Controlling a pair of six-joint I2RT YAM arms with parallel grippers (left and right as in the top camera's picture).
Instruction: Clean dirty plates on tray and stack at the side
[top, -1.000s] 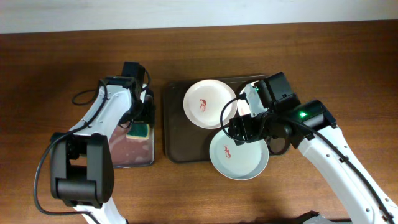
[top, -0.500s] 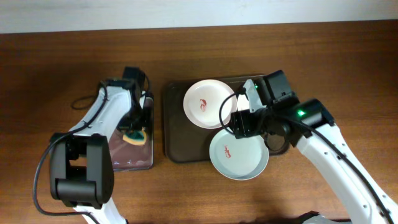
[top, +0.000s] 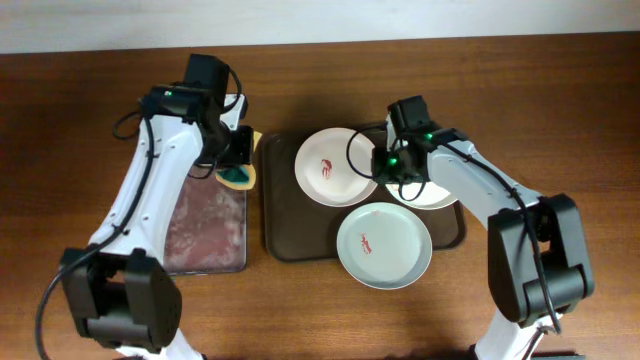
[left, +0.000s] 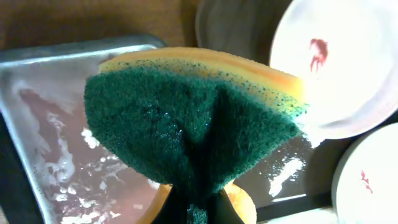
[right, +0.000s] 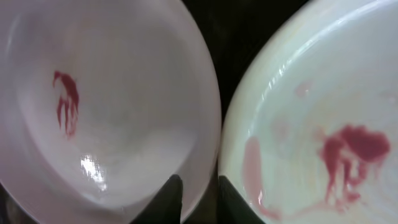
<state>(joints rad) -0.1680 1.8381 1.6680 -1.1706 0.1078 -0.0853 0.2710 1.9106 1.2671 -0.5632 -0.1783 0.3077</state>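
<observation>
Since 1 second ago the left gripper (top: 236, 168) has lifted the sponge (left: 193, 124) out of the small tray (top: 205, 255) and carried it toward the table's far edge, beside the mid-table dark tray (top: 285, 215). The right gripper (right: 199, 200) has left the front plate (top: 385, 245), which overhangs that tray's near rim, and swung back between the rear-left plate (top: 335, 166) and the right-hand plate (top: 440, 192). Only the wrist views show the grips: the sponge is folded in clenched jaws, while 2 dark fingertips (right: 175, 198) sit astride the rear-left plate's rim, clamped or not I cannot tell, with red smears on both plates.
</observation>
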